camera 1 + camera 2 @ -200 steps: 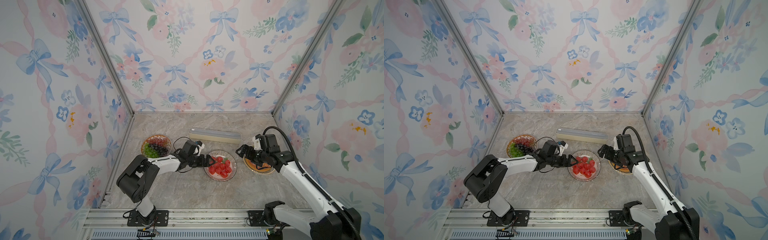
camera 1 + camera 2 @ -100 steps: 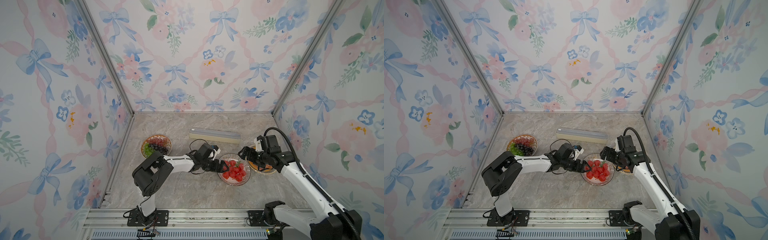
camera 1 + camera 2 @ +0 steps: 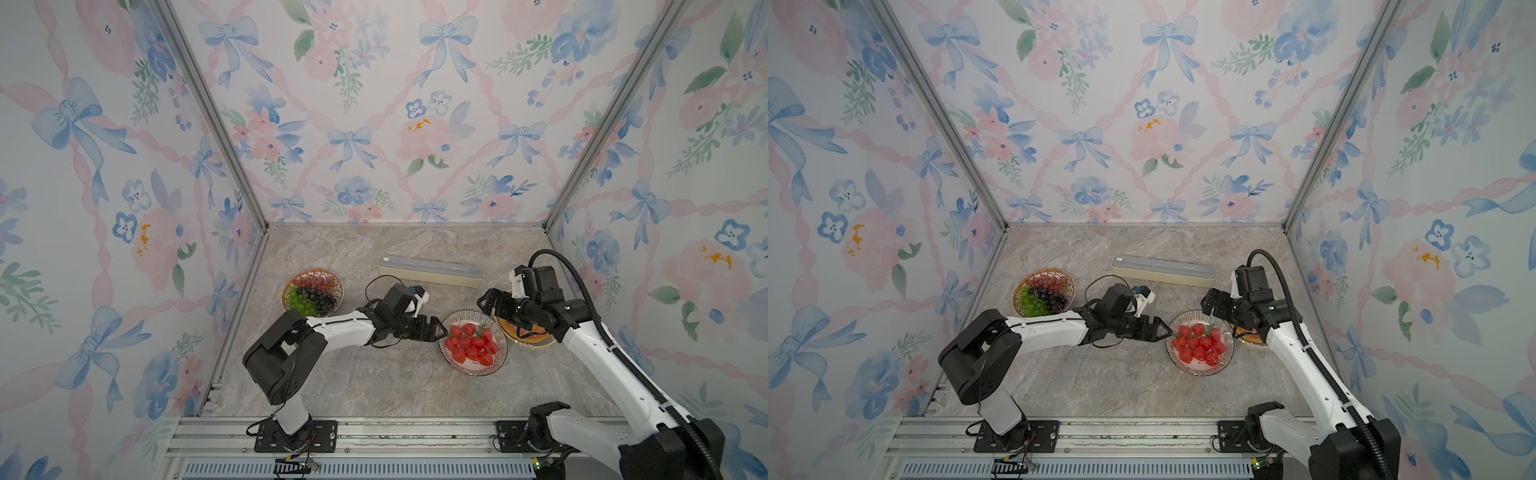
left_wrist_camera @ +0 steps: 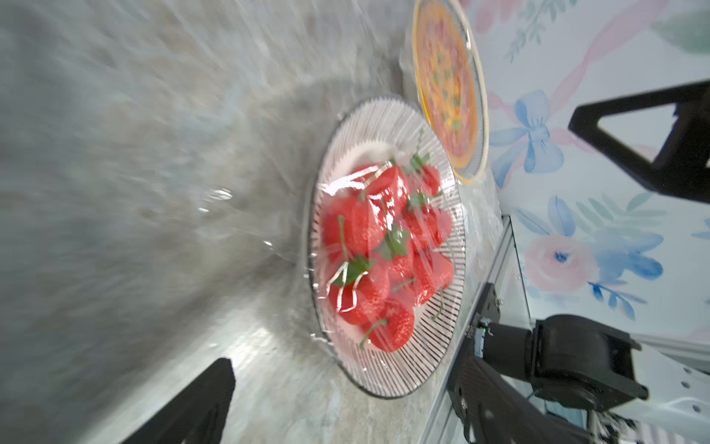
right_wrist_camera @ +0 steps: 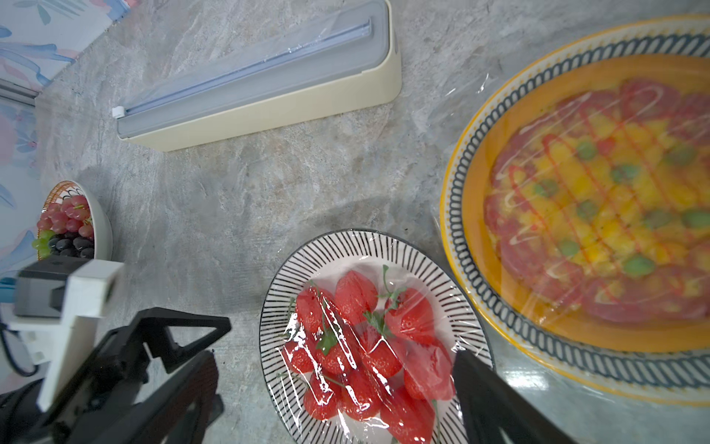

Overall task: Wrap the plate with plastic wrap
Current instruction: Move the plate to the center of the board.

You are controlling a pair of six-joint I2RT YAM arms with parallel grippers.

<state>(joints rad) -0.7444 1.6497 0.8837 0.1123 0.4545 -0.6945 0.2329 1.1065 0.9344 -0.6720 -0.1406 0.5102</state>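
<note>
The plate has a black-striped rim, holds strawberries and lies right of the table's middle in both top views. Plastic wrap is stretched over it, glossy and crinkled, and its edges trail onto the table. My left gripper is open and low, its tips at the plate's left rim. My right gripper hangs open high above the plate's right rim, and its fingers are well clear of the strawberries. The cream wrap box lies behind the plate.
An orange-rimmed plate of pizza under film touches the strawberry plate's right side, beneath my right arm. A bowl of grapes stands at the left, beside my left forearm. The side walls stand close.
My left gripper has slid to the right and the strawberry plate has moved with it, up against the pizza plate. The right gripper has barely shifted.
</note>
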